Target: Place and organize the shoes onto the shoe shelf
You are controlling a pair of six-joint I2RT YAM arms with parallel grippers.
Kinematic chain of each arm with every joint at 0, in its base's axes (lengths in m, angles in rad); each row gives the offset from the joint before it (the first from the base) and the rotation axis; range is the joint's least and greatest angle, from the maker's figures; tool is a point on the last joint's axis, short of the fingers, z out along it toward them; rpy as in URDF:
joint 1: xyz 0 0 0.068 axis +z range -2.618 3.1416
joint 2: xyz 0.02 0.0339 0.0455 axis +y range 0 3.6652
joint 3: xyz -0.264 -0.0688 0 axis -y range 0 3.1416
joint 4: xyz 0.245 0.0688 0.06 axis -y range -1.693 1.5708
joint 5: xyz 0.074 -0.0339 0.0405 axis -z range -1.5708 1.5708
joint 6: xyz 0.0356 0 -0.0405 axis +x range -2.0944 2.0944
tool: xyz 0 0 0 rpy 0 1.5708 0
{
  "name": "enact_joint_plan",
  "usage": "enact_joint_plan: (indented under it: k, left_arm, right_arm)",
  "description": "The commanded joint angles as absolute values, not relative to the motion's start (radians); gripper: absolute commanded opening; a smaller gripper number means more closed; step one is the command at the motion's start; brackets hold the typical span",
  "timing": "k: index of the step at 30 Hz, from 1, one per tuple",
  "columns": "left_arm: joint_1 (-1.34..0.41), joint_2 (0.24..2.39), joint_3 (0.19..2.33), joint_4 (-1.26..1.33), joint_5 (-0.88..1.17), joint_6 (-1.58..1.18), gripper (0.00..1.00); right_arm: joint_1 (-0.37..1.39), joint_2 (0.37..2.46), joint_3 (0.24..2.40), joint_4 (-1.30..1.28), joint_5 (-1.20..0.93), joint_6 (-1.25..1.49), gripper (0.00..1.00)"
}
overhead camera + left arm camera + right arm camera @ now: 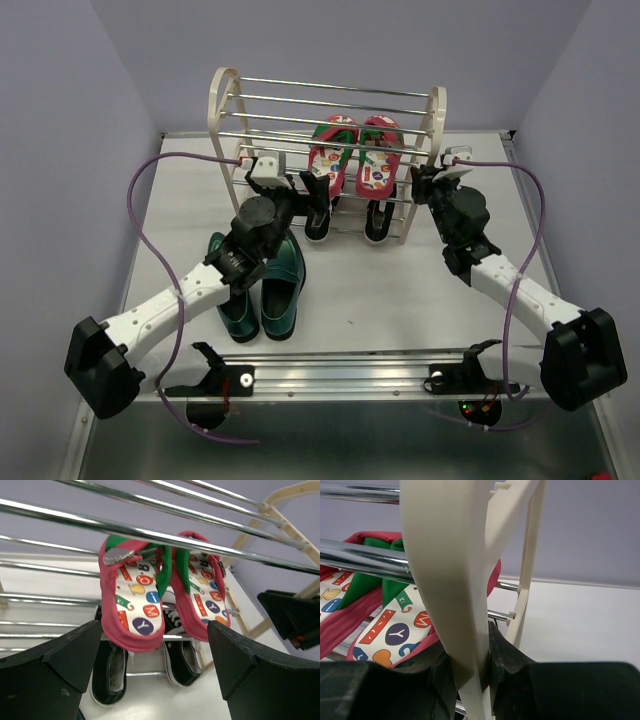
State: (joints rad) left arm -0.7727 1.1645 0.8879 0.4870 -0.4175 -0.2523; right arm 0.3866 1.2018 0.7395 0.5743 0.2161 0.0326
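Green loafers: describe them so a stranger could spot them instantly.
Start at the cream-framed shoe shelf with metal rods. In front of its left half, on the grey tabletop, sits the glossy dark-green loafer pair. It's the only pair off the shelf.

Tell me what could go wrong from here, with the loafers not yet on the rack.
1. The right gripper is shut on the shoe shelf at its side panel. Moving that arm before opening could drag or tip the shelf, and the tilted flip-flops might slide off.
2. The left gripper is open and empty near the rods, its arm over the green loafers. Reaching for them could knock them or catch a rod.
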Motion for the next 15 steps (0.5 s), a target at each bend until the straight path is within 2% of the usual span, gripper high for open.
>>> enact_joint_plan:
  k: [1,3,5,10,11,13,14,15]
  left_arm:
    - [-0.798,1.08,0.91,0.295,-0.364,-0.381,0.99]
    - [-0.819,1.068,0.928,0.106,-0.42,-0.449,0.99]
    - [-0.844,1.049,0.925,-0.062,-0.442,-0.552,0.99]
    - [-0.867,0.996,0.87,-0.371,-0.476,-0.773,0.99]
    - [-0.871,0.988,0.847,-0.45,-0.482,-0.843,0.99]
    - [-0.879,0.963,0.815,-0.494,-0.48,-0.888,0.99]
    - [-0.882,0.939,0.793,-0.512,-0.477,-0.911,0.99]
    - [-0.885,0.928,0.758,-0.515,-0.457,-0.937,0.99]
  right_arm:
    - [0.379,1.183,0.788,0.552,0.288,0.152,0.01]
    - [0.379,1.181,0.804,0.511,0.296,0.153,0.01]
    - [0.379,1.178,0.827,0.467,0.313,0.16,0.1]
    - [0.379,1.186,0.891,0.341,0.338,0.173,0.22]
    - [0.379,1.189,0.909,0.298,0.334,0.181,0.32]
    - [0.379,1.19,0.92,0.266,0.325,0.195,0.43]
    - [0.379,1.187,0.922,0.247,0.316,0.199,0.64]
    - [0.379,1.177,0.922,0.235,0.295,0.204,0.77]
